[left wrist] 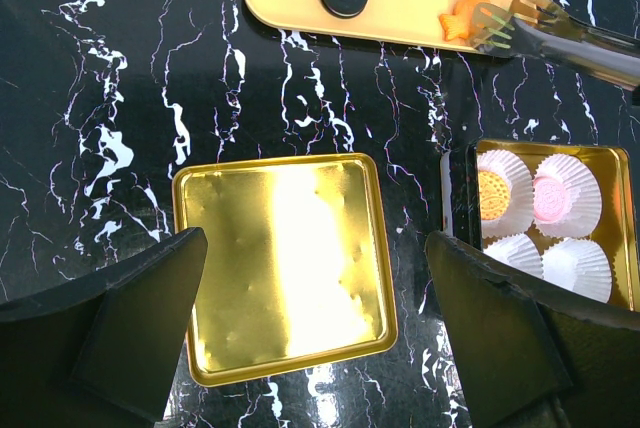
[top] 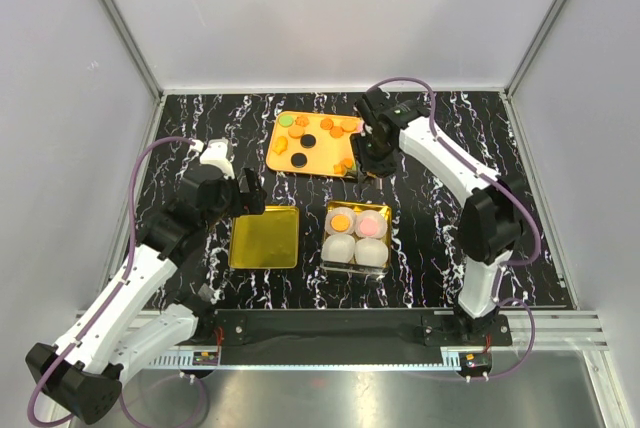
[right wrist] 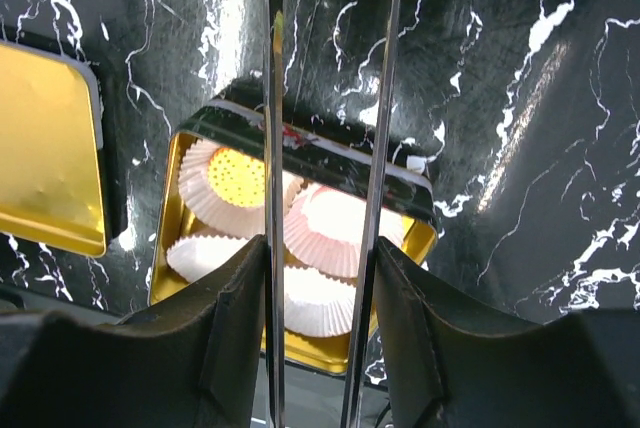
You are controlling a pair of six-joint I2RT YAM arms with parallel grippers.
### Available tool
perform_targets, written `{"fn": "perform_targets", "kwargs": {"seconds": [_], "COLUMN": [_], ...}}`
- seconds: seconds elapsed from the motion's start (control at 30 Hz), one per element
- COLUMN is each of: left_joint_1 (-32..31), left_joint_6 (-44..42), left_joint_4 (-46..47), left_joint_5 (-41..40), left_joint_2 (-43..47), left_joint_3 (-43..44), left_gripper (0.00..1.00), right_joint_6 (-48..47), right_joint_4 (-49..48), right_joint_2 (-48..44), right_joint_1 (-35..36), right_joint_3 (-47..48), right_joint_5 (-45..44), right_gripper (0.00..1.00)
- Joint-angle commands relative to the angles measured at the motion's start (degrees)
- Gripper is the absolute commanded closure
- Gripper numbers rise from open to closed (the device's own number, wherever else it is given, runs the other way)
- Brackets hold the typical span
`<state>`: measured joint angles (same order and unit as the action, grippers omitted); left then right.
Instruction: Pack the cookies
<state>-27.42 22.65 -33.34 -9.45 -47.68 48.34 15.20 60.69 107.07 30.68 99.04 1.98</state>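
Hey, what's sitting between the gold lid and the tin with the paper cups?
Nothing. Only a strip of bare black marbled table separates the gold lid from the tin. It shows best in the left wrist view, and the top view agrees.

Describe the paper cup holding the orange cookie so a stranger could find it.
On the black marbled table, find the gold-lined box of four white paper cups. The far-left cup, in the top view, holds the orange cookie; its neighbour holds a pink one, the near two are empty.
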Motion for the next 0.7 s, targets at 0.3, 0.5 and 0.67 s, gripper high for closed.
{"fn": "perform_targets", "kwargs": {"seconds": [0.3, 0.5, 0.67], "left_joint_1": [0.26, 0.26, 0.26], "left_joint_6": [-0.15, -0.15, -0.15], "left_joint_4": [1.97, 2.05, 1.97], "left_joint_5": [0.22, -0.13, 0.22], "left_joint_2": [0.92, 1.27, 1.01], "left_joint_3": [0.44, 0.44, 0.44], "left_gripper": [0.01, 0.01, 0.01], "right_joint_6": [-0.35, -0.26, -0.35], "right_joint_4": [-1.1, -0.75, -0.22], "right_joint_2": [5.25, 7.81, 10.08], "right_joint_1": [-0.09, -0.09, -0.09], "right_joint_3": [8.97, 9.94, 13.26], "right_joint_5": [0.3, 1.19, 2.06], "right_gripper": [0.49, 0.5, 0.5]}}
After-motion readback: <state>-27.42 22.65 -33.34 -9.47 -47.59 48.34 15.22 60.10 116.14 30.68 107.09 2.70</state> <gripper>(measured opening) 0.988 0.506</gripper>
